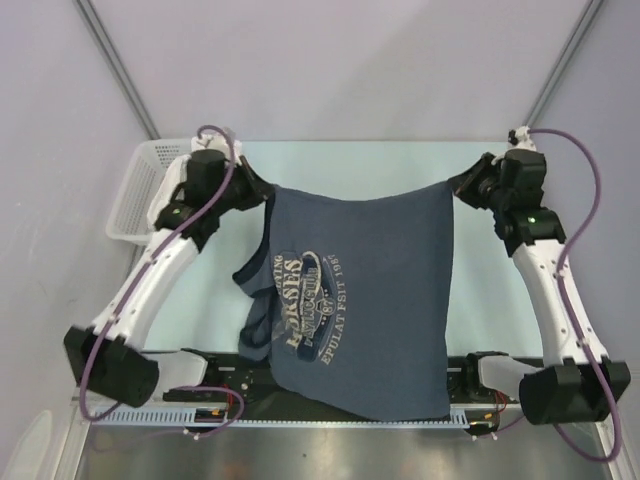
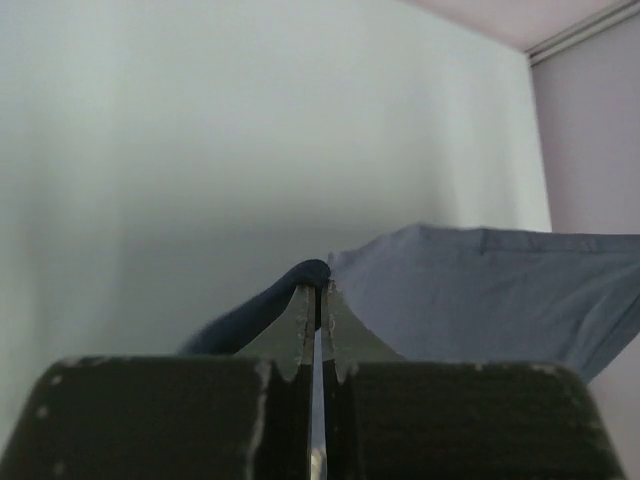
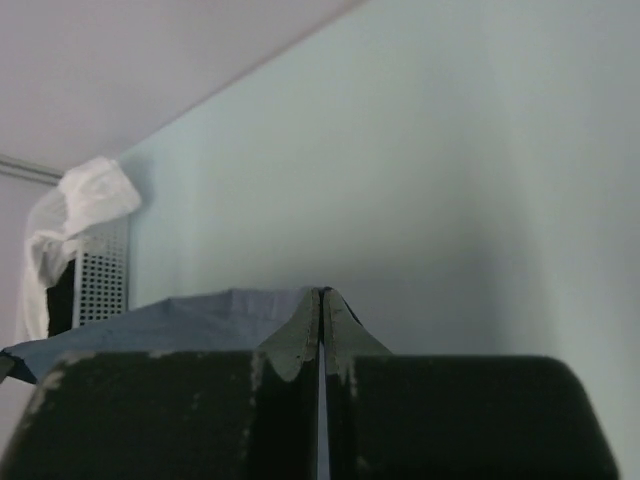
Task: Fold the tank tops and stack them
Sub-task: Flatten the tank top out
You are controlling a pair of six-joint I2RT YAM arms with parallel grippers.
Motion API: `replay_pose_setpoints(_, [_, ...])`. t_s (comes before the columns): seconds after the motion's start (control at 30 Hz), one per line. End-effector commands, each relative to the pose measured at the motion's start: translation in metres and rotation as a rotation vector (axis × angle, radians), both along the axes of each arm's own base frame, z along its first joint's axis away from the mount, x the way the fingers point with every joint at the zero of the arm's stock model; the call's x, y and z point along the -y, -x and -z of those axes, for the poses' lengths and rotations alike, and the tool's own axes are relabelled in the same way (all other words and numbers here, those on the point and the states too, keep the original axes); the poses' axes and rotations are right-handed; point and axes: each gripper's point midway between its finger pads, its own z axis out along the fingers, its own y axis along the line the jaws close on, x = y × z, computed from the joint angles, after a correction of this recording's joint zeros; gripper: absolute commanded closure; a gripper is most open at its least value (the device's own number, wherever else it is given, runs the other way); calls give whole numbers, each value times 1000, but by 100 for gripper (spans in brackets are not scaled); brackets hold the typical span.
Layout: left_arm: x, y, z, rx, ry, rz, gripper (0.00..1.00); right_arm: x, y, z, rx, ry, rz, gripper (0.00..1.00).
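Observation:
A slate-blue tank top (image 1: 360, 300) with a gold-white chest print hangs spread between my two grippers above the table and drapes down toward the near edge. Its straps bunch at the lower left. My left gripper (image 1: 268, 197) is shut on the cloth's upper left corner. In the left wrist view the fingertips (image 2: 318, 290) pinch a dark fold, and the tank top (image 2: 480, 290) stretches away to the right. My right gripper (image 1: 452, 188) is shut on the upper right corner. In the right wrist view its tips (image 3: 321, 292) clamp the edge of the tank top (image 3: 200, 315).
A white lattice basket (image 1: 140, 190) stands at the table's far left, behind my left arm. It also shows in the right wrist view as the basket (image 3: 100, 280) with something white over its rim. The pale table (image 1: 350, 160) runs to the back wall.

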Motion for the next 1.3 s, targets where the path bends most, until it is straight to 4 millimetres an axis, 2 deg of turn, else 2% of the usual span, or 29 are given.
replay_pose_setpoints(0.0, [10, -43, -9, 125, 121, -40, 100, 17, -31, -26, 152, -54, 87, 100])
replay_pose_setpoints(0.1, [24, -84, 34, 70, 146, -53, 100, 39, -74, 13, 101, -114, 145, 100])
replay_pose_setpoints(0.13, [28, -103, 64, 13, 141, -67, 100, 42, -86, 14, 120, -128, 148, 100])
replay_pose_setpoints(0.17, [31, -119, 61, 22, 149, -73, 100, 46, -105, 45, 55, -151, 148, 100])
replay_pose_setpoints(0.2, [36, -134, 92, -47, 151, -88, 100, 47, -117, 42, 63, -160, 144, 100])
replay_pose_setpoints(0.23, [42, -144, 96, -56, 174, -72, 100, 48, -132, 46, 76, -166, 133, 100])
replay_pose_setpoints(0.27, [46, -158, 86, -31, 202, -61, 100, 45, -147, 73, 23, -171, 103, 100])
replay_pose_setpoints(0.3, [49, -171, 110, -75, 212, -70, 100, 45, -159, 81, 9, -172, 94, 100])
replay_pose_setpoints(0.33, [50, -188, 97, -38, 230, -74, 100, 45, -173, 72, 25, -169, 86, 100])
replay_pose_setpoints(0.4, [49, -207, 99, -33, 236, -91, 100, 49, -197, 101, -24, -170, 92, 100])
replay_pose_setpoints(0.43, [45, -220, 123, -70, 226, -110, 100, 52, -211, 88, 16, -170, 94, 100])
replay_pose_setpoints(0.47, [44, -237, 104, -28, 241, -117, 100, 54, -221, 95, 9, -177, 92, 100])
replay_pose_setpoints(0.5, [43, -250, 125, -58, 237, -127, 100, 60, -233, 116, -19, -196, 103, 100])
replay_pose_setpoints(0.53, [39, -265, 105, -18, 253, -132, 100, 64, -243, 116, -4, -209, 108, 100])
replay_pose_setpoints(0.57, [37, -274, 108, -19, 261, -136, 100, 66, -255, 104, 30, -223, 98, 100])
replay_pose_setpoints(0.6, [38, -282, 124, -42, 273, -140, 100, 71, -266, 119, 14, -252, 107, 100])
replay_pose_setpoints(0.63, [35, -295, 109, 7, 292, -139, 100, 81, -275, 115, 43, -266, 117, 100])
replay_pose_setpoints(0.67, [33, -302, 106, 24, 304, -143, 100, 82, -285, 95, 95, -282, 95, 100])
replay_pose_setpoints(0.73, [28, -316, 114, 34, 311, -151, 76, 87, -299, 102, 107, -315, 78, 88])
replay_pose_setpoints(0.77, [29, -323, 110, 38, 322, -145, 19, 86, -305, 94, 112, -311, 51, 43])
replay_pose_setpoints(0.8, [33, -326, 102, 58, 331, -118, 1, 85, -306, 87, 126, -310, 43, 34])
replay_pose_setpoints(0.87, [31, -325, 86, 44, 322, -105, 0, 86, -297, 83, 96, -301, 66, 19])
replay_pose_setpoints(0.9, [29, -319, 67, 64, 300, -95, 0, 86, -286, 105, 41, -305, 83, 13])
replay_pose_setpoints(0.97, [21, -306, 74, 21, 232, -146, 0, 85, -264, 80, 66, -291, 92, 11])
replay_pose_setpoints(1.0, [15, -294, 48, 49, 202, -165, 0, 82, -247, 103, 7, -291, 104, 12])
replay_pose_setpoints(1.07, [5, -275, 60, -12, 139, -200, 0, 77, -216, 84, 12, -264, 96, 23])
replay_pose_setpoints(1.13, [-4, -249, 55, -67, 96, -224, 0, 70, -179, 121, -115, -249, 103, 35])
replay_pose_setpoints(1.2, [-16, -230, 46, -84, 59, -261, 0, 65, -146, 109, -119, -177, 100, 48])
replay_pose_setpoints(1.27, [-23, -206, 70, -163, 17, -270, 0, 60, -107, 141, -224, -110, 124, 48])
